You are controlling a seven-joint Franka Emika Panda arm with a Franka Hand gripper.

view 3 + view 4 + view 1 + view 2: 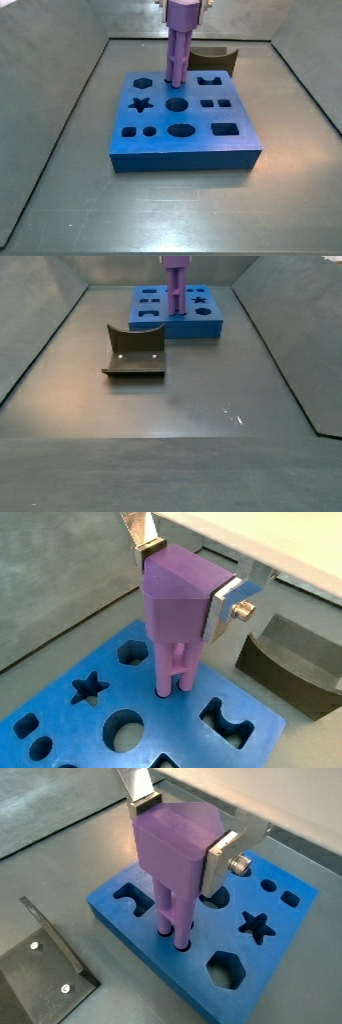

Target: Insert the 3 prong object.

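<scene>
My gripper is shut on the purple 3 prong object and holds it upright by its block-shaped head, prongs down. Both wrist views show the silver fingers clamped on opposite sides of the head. The prong tips reach the top of the blue board at a hole near its far edge; I cannot tell how deep they sit. In both side views the purple object stands straight over the back row of the blue board in one and the front row in the other. It also shows in a wrist view and a side view.
The board has several shaped holes: star, hexagon, circles and notched shapes. The dark fixture stands on the floor beside the board, and shows in other views. Grey walls ring the floor.
</scene>
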